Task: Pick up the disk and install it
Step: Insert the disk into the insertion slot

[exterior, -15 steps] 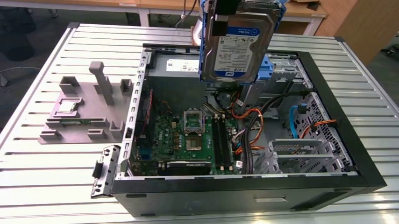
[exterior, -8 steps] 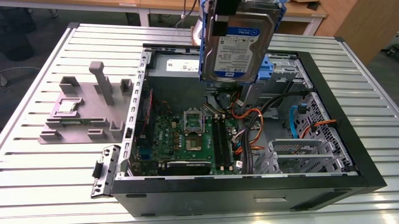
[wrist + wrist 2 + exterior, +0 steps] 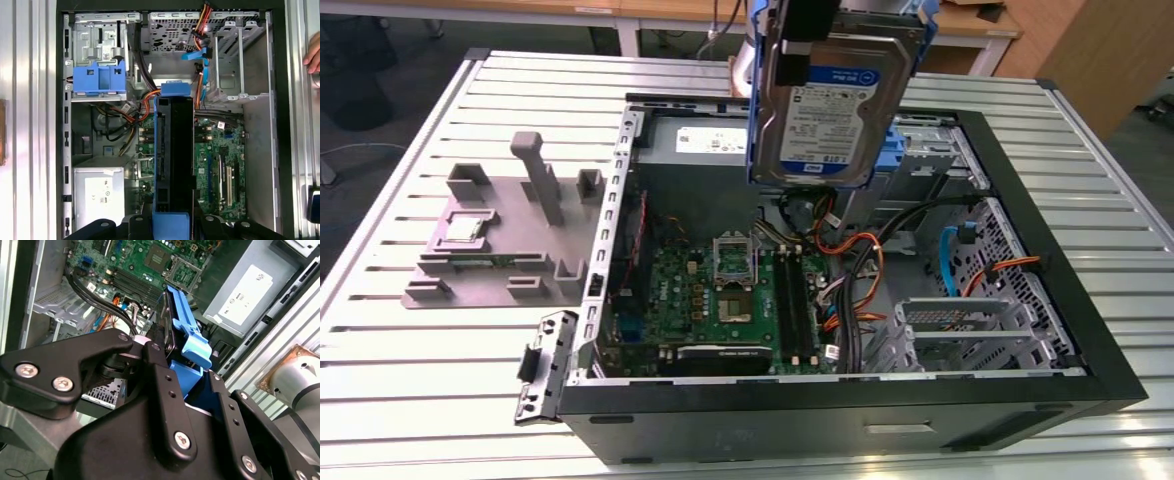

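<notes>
While the gripper (image 3: 182,367) hugs the disk (image 3: 834,100), it should line it up straight with the case's (image 3: 854,410) four-o'clock cage (image 3: 967,325).

An open black computer case (image 3: 854,420) is laid on its side on a slatted metal table (image 3: 400,400). A green motherboard (image 3: 714,305) is seen on its floor, with orange cables (image 3: 865,252) bundled just beside it. A grey power supply (image 3: 98,192) is mounted against one wall, and a bare blue bracket (image 3: 98,78) is seated in a drive bay. A grey fixture (image 3: 520,245) is placed on the table, at the exterior view's left of the case.
</notes>
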Available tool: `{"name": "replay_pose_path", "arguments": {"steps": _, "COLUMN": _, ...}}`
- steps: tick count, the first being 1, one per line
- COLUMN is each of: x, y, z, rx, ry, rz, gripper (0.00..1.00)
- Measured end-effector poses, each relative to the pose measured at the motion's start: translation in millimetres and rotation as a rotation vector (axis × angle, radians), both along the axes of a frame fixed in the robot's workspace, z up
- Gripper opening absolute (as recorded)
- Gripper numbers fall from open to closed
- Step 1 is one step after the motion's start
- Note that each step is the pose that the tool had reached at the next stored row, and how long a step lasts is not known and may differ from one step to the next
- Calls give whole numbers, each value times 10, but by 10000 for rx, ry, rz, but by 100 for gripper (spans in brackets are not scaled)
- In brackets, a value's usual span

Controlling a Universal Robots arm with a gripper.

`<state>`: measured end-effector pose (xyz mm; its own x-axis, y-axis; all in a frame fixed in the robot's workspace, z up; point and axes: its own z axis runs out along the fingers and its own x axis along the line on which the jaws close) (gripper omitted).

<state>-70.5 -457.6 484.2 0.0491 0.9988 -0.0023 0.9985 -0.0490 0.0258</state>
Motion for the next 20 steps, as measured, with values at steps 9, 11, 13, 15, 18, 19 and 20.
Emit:
{"name": "replay_pose_path", "arguments": {"steps": 9, "x": 0, "y": -132, "z": -1, "rx": 0, "ry": 0, "rz": 14, "gripper": 37}}
{"name": "replay_pose_path", "arguments": {"steps": 11, "x": 0, "y": -150, "z": -1, "rx": 0, "ry": 0, "rz": 16, "gripper": 37}}
{"name": "replay_pose_path", "arguments": {"steps": 13, "x": 0, "y": -171, "z": -1, "rx": 0, "ry": 0, "rz": 17, "gripper": 37}}
{"name": "replay_pose_path", "arguments": {"steps": 15, "x": 0, "y": -197, "z": -1, "rx": 0, "ry": -1, "rz": 18, "gripper": 37}}
{"name": "replay_pose_path", "arguments": {"steps": 18, "x": 0, "y": -233, "z": -1, "rx": -1, "ry": 0, "rz": 20, "gripper": 37}}
{"name": "replay_pose_path", "arguments": {"steps": 19, "x": 0, "y": -246, "z": -1, "rx": 0, "ry": 0, "rz": 20, "gripper": 37}}
{"name": "replay_pose_path", "arguments": {"steps": 20, "x": 0, "y": -258, "z": -1, "rx": -1, "ry": 0, "rz": 21, "gripper": 37}}
